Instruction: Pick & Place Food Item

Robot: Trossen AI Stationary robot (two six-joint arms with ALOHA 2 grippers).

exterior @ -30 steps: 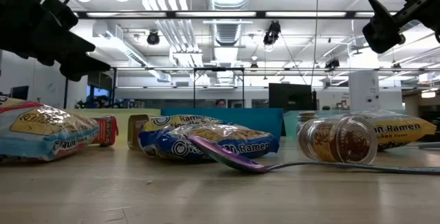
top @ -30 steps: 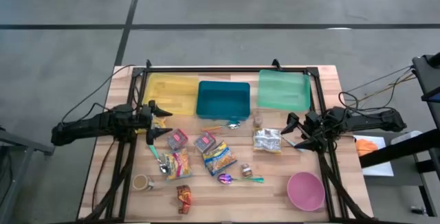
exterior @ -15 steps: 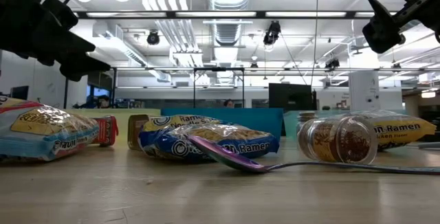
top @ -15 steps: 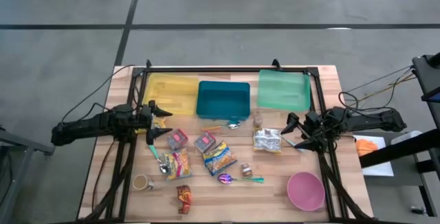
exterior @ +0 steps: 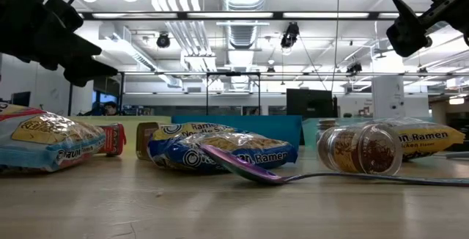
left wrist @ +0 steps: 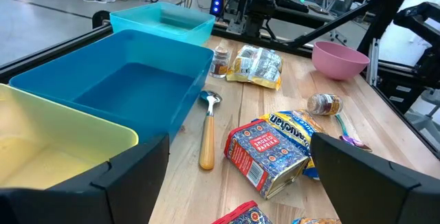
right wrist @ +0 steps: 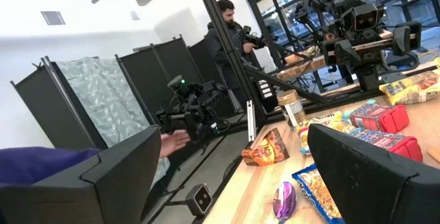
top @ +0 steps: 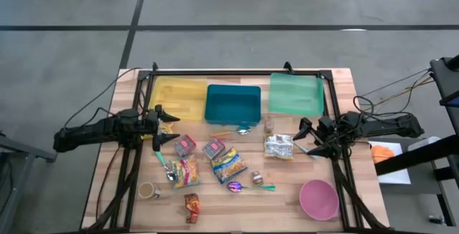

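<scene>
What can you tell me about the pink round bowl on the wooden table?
The pink round bowl looks like smooth matte plastic, with a plain rim and no pattern. It stands upright and looks empty, as far as the high view and the left wrist view show. It sits on the wooden table at the near corner on the right arm's side, apart from the food packets. Nothing touches it; the right gripper hovers open, well away from it.

No visible change since earlier frames.

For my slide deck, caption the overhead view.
Both open grippers, left and right, hover beside scattered food packets before three bins.
</scene>
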